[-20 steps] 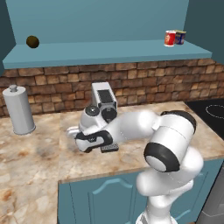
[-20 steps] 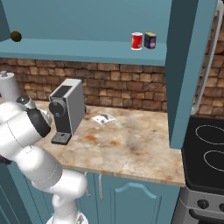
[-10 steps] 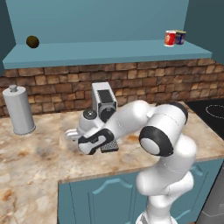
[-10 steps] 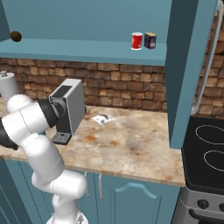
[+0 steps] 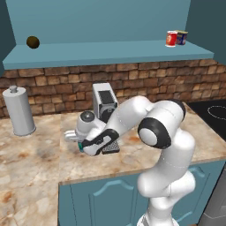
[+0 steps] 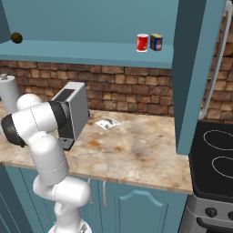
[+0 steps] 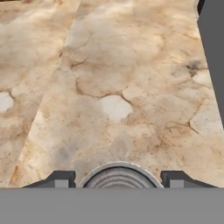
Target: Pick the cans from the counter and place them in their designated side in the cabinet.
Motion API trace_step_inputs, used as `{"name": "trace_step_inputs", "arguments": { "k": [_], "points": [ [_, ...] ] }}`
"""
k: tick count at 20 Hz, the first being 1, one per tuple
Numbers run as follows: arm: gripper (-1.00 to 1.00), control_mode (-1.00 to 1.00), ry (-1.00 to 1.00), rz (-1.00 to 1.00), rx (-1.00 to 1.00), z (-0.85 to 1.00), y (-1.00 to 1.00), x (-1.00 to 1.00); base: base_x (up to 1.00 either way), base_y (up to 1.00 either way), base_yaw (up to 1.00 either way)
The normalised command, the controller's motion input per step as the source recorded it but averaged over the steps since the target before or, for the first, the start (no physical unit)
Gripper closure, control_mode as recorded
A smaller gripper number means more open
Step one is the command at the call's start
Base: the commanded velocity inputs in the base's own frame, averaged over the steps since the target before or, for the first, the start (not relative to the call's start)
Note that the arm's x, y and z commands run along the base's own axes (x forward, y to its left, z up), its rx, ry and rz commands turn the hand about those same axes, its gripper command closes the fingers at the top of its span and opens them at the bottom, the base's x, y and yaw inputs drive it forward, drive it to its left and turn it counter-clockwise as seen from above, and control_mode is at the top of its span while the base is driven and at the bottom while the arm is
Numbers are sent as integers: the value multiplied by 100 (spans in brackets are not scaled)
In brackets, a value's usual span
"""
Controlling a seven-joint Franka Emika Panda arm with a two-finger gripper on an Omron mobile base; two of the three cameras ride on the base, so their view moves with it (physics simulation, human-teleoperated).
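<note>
The cabinet (image 5: pixel 106 55) is the biggest thing, an open teal unit with a long shelf above the brick wall (image 5: pixel 145 84). Below it lies the marbled counter (image 5: pixel 39 154), and at the far right a black stove (image 6: pixel 214 159). My arm (image 5: pixel 159 132) bends low over the counter, in front of a grey coffee machine (image 5: pixel 104 100). At the left stands a grey paper towel holder (image 5: pixel 18 111).

On the right end of the shelf stands the red can (image 5: pixel 171 39), and a dark blue can (image 5: pixel 181 37) is just beside it. At the left end of the shelf lies a small brown ball (image 5: pixel 32 42). A small printed card (image 6: pixel 108 123) lies on the counter near the wall.

My gripper (image 7: pixel 118 180) is low at the counter. In the hand view the silver top of the teal can (image 7: pixel 118 177) sits between my two fingertips (image 7: pixel 59 179), which stand close at its two sides. In the left base view a bit of teal (image 5: pixel 80 145) shows at my hand. I cannot tell whether the fingers already press the can or stand just beside it.
</note>
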Motion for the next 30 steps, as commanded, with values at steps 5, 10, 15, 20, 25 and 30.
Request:
{"name": "trace_step_inputs", "arguments": {
  "k": [5, 10, 15, 20, 25, 30],
  "points": [
    [100, -100, -3, -4, 0, 33, -13, -4, 0, 0, 0],
    [100, -100, -5, -4, 0, 50, -24, -13, 0, 0, 0],
    [100, -100, -2, -2, 9, 61, -16, -10, 0, 0, 0],
    [100, -100, 0, 0, 15, 66, -1, -10, 0, 0, 0],
    [100, -100, -3, 0, 11, 61, 0, -20, 0, 0, 0],
    [100, -100, -9, 0, 5, 59, 0, -27, 0, 0, 0]
  ]
}}
